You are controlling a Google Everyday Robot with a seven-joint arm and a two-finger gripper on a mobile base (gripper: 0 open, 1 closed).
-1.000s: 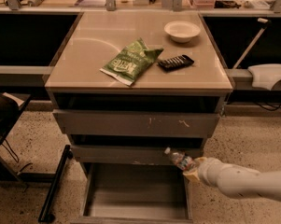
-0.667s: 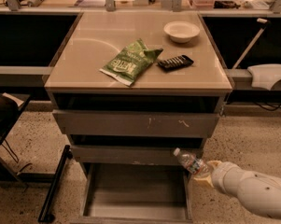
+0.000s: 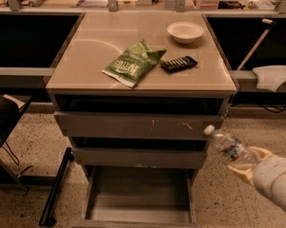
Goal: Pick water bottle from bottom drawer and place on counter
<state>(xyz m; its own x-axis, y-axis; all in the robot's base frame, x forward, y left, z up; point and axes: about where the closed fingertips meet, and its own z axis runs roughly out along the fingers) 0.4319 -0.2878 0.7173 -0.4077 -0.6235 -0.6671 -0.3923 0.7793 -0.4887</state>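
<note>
We found the end effector (image 3: pixel 250 162) at the lower right of the camera view, to the right of the drawer cabinet and below the level of its top. Its yellowish fingers (image 3: pixel 263 152) were clamped around the base of the water bottle (image 3: pixel 229 148), so it was grasping that item. The white arm (image 3: pixel 277 183) ran off toward the lower right corner.

The water bottle was held in the air, tilted, with its cap (image 3: pixel 208 129) pointing up and to the left. The cap lay in line with the right end of the top drawer front (image 3: pixel 133 126). The bottle was outside the bottom drawer (image 3: pixel 133 196), which stood pulled out at the foot of the cabinet. The middle drawer (image 3: pixel 138 157) stood slightly out above it.

The surface (image 3: pixel 90 56), beige and glossy, carried three items. A green chip bag (image 3: pixel 133 66) lay near its centre. A black remote-like bar (image 3: pixel 179 63) lay just to the right of the bag. A white bowl (image 3: pixel 185 31) sat near the far right corner, apart from both.

We noted a speckled floor (image 3: pixel 33 151) around the cabinet.
</note>
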